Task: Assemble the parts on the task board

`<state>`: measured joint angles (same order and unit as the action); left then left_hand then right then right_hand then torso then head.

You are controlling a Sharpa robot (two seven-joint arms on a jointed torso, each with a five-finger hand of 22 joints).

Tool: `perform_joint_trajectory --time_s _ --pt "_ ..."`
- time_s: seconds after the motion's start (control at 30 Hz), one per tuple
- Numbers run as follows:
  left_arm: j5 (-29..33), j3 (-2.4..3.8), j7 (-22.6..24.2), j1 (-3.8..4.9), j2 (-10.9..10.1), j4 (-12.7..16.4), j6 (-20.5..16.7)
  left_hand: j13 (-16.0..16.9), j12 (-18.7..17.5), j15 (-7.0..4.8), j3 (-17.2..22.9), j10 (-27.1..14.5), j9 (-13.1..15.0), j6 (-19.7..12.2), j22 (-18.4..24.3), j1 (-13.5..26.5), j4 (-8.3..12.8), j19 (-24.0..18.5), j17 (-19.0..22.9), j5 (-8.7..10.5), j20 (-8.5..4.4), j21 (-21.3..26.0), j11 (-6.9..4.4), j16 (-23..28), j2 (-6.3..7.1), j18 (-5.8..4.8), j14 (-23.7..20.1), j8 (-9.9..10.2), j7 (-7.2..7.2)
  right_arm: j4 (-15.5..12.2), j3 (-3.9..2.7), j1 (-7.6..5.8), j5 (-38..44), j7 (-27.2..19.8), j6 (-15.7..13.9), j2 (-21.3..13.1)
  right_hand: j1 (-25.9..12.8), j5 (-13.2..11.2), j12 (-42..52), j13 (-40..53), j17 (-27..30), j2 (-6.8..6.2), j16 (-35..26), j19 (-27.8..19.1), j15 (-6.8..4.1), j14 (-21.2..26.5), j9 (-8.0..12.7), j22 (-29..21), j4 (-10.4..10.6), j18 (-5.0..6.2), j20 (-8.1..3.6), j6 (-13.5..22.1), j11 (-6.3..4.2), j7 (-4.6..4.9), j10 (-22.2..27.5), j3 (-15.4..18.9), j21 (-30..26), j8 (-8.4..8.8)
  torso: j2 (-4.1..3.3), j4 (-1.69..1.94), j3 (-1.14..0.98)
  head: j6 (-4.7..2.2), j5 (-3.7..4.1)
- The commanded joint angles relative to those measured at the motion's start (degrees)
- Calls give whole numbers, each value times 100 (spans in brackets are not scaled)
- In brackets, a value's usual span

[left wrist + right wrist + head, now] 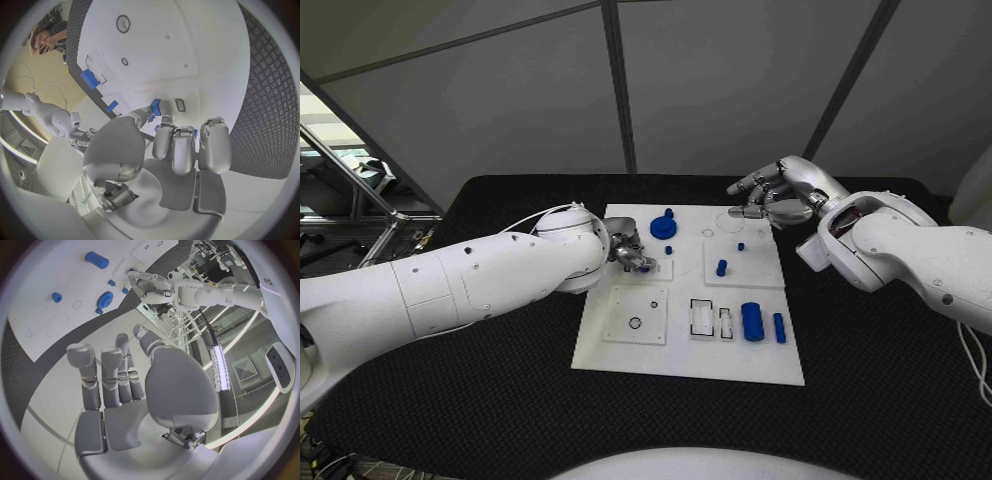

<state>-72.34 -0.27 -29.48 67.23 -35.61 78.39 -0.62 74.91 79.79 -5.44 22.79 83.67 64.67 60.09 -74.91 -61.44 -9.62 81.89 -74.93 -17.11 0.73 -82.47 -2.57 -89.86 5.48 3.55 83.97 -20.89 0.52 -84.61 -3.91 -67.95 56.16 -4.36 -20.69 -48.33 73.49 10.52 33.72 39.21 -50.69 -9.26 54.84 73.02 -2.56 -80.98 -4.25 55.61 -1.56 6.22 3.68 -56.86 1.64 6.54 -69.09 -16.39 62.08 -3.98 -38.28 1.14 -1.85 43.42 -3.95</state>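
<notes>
Just beyond left robot hand (630, 252), blue part (668, 250)

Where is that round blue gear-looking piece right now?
In the head view, the blue gear sits at the far end of the white task board, near its middle, just beyond the left hand and across from the right hand.
</notes>
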Motion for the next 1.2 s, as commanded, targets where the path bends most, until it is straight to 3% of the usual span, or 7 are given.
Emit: perform_joint_trajectory --time_s 0.03,0.53,0.6,0.67,0.8,0.97,1.2 --pt "33 -5 -117 -4 7 -24 92 1118 31 -42 -6 302 12 19 -404 11 -46 36 -1507 36 3 -26 -23 -14 12 -68 603 20 15 -4 -5 -11 -19 -58 -12 4 -55 24 31 -7 5 19 -20 43 -4 -29 10 -5 31 107 7 -38 -12 -10 -19 2 -24 24 1 2 2 2 4" --pt "35 -5 -131 -3 34 -79 9 1132 58 -53 -149 314 76 52 -439 41 -238 59 -1507 157 -8 -42 -25 -14 57 -76 603 20 12 0 -5 -11 -19 -58 -14 -1 -63 27 32 -9 6 20 -26 43 -4 -29 10 -10 33 107 7 -37 -12 -10 -16 2 -30 24 3 5 5 2 18" --pt "35 -4 -129 -4 28 -75 1 1133 60 -53 -215 315 95 64 -445 70 -316 62 -1507 282 -9 -43 -25 -14 85 -77 603 22 14 0 -5 -11 -19 -59 -14 -3 -63 27 32 -9 6 20 -26 43 -4 -29 10 -10 33 107 7 -37 -12 -10 -16 2 -30 24 3 7 6 1 21" --pt "35 -3 -124 -4 15 -63 -21 1135 61 -51 -347 316 123 83 -453 128 -459 66 -1507 607 -9 -44 -22 -14 132 -78 603 29 18 0 -5 -11 -19 -60 -14 -4 -70 28 33 -10 9 19 -33 41 -3 -28 10 -17 35 109 7 -37 -11 -9 -15 3 -37 25 2 9 6 -1 22" --pt "36 6 -116 -4 -10 -33 -70 1139 66 -50 -559 318 159 109 -467 197 -684 73 -1507 1034 -8 -44 -16 -14 164 -79 603 47 25 4 -5 -11 -19 -63 -15 -5 -70 28 33 -10 9 19 -33 41 -3 -28 10 -17 35 109 7 -37 -11 -9 -15 3 -37 25 6 7 7 -3 18" --pt "89 101 -106 -6 -21 -5 -126 1145 78 -52 -747 323 185 127 -484 292 -718 82 -1507 1255 -9 -48 -15 -14 143 -82 603 73 24 20 -5 -11 -19 -68 -15 -1 -80 28 34 -12 11 19 -39 40 -2 -28 10 -24 39 110 7 -35 -11 -8 -13 5 -45 26 2 6 10 -2 19" --pt "119 264 -87 -8 -32 45 -185 1145 76 -53 -810 322 196 133 -483 328 -721 81 -1507 1300 -10 -45 -15 -14 137 -81 603 82 23 49 -5 -10 -19 -76 -15 12 -80 28 34 -12 11 19 -39 40 -2 -28 10 -24 39 110 7 -35 -11 -8 -13 5 -45 26 2 4 6 -10 17"
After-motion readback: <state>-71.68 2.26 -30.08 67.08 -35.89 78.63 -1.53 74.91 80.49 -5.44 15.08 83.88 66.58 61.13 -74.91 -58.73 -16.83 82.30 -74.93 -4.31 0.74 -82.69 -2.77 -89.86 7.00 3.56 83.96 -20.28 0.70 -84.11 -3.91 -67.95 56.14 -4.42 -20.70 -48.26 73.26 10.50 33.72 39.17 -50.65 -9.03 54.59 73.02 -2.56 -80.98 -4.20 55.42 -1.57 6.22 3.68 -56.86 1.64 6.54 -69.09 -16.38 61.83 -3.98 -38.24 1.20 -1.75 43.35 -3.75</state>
